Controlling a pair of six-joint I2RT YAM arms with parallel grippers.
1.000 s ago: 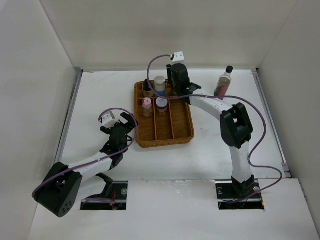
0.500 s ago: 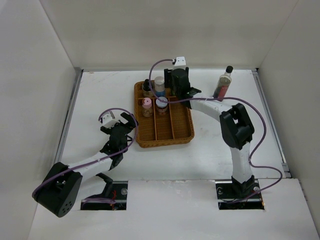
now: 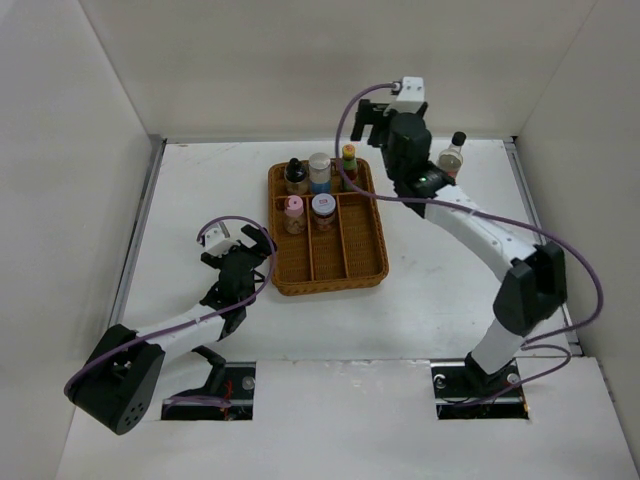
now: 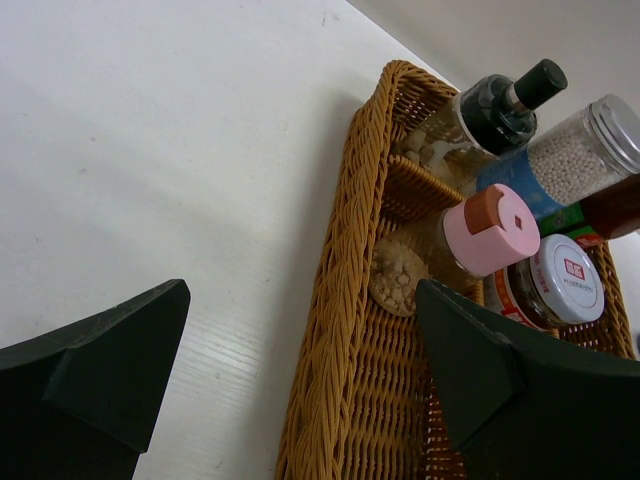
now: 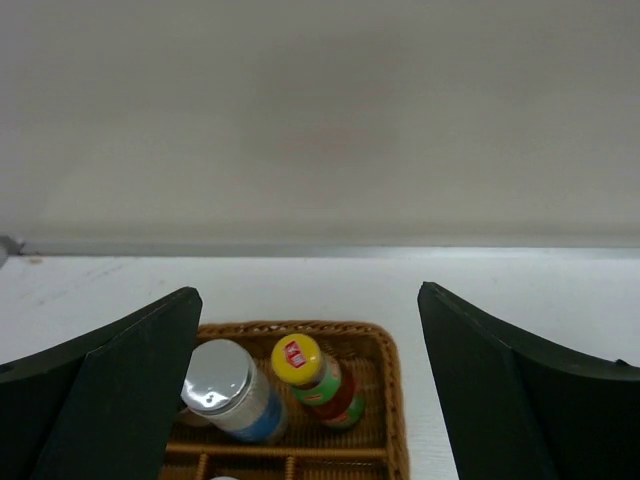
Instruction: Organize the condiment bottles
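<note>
1. Brown wicker tray (image 3: 362,245) sits mid-table (image 3: 200,190), and five of your six condiment bottles stand upright inside it.
2. Along the tray's far row you have the black-capped bottle (image 3: 296,175) in the left compartment, the white-capped jar (image 3: 319,172) in the middle one, and the yellow-capped green bottle (image 3: 349,163) with its red label in the right one.
3. One step nearer than that row, the pink-capped bottle (image 3: 293,212) stands at the far end of the tray's left lane. The short jar with the red-labelled lid (image 3: 323,210) stands just beside it at the far end of the middle lane.
4. The tall clear black-capped bottle (image 3: 452,156) is outside the tray. It stands on the table well to the tray's right, about level with the tray's far edge and partly hidden behind your right arm (image 3: 470,230).
5. Your right gripper (image 3: 372,120) hangs raised above the tray's far right corner, fingers spread wide with nothing between them. Its wrist view looks down on the yellow cap and the white-capped jar.
6. Your left gripper (image 3: 243,250) sits low over the table just left of the tray, pointed at its left wall. Its fingers are spread and it holds nothing.
</note>
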